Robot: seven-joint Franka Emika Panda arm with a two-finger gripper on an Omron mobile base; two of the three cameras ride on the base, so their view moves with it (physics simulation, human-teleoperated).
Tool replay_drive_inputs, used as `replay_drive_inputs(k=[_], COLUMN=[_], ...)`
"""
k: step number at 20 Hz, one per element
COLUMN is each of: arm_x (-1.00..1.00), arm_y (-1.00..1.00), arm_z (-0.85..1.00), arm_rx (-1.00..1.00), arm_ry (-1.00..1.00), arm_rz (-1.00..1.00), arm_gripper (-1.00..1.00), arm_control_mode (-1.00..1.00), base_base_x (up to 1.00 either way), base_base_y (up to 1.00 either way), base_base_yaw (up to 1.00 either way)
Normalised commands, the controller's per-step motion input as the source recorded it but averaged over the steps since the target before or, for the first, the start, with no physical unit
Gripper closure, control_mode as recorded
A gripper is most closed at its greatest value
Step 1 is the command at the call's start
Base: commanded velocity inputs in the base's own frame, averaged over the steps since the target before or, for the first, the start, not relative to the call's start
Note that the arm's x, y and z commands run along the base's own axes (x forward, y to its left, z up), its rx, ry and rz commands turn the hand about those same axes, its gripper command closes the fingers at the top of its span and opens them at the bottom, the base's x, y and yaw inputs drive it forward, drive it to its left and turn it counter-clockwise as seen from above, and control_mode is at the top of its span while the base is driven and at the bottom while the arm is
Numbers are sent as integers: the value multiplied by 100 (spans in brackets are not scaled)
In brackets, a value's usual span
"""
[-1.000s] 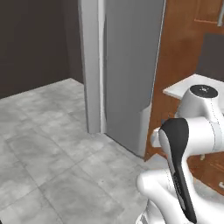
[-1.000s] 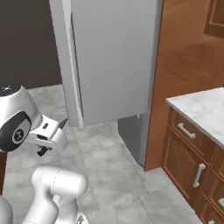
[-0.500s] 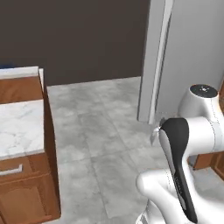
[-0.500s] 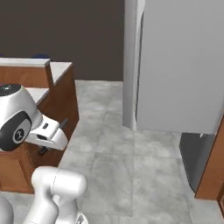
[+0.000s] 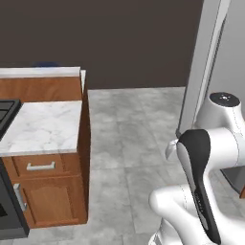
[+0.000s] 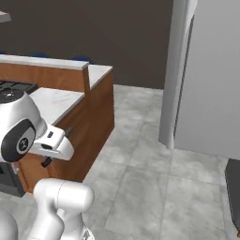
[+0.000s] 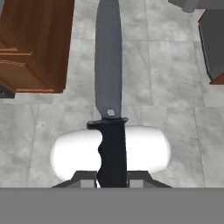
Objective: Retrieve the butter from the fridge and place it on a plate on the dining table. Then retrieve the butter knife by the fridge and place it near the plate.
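Hand view: gripper closed on butter knife handle; stiff, light, slim; handle grip appears sound, blade pointing forward.

No readable text.
You'll find no words, labels, brands or numbers on anything here.

Wooden cabinet with white marble tabletop, black stove beside it, grey tiled floor, dark back wall.
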Motion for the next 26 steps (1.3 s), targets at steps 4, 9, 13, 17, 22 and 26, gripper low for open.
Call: replay_drive_inputs(k=[4, 9, 13, 17, 22, 26], arm_x=[0, 0, 0, 0, 0, 0], arm_y=[0, 0, 0, 0, 0, 0], arm_z=[0, 0, 0, 0, 0, 0], arm_rx=[0, 0, 0, 0, 0, 0], arm_ry=[0, 0, 0, 0, 0, 0], arm_rz=[0, 0, 0, 0, 0, 0], arm_gripper=[100, 100, 100, 100, 100, 100], arm_control_mode=[100, 100, 100, 100, 100, 100], base_base_x=[67, 88, 77, 18, 22, 71], base_base_y=[50, 81, 28, -1, -1, -4], base_base_yaw=[-18, -34, -36, -8, 0, 0])
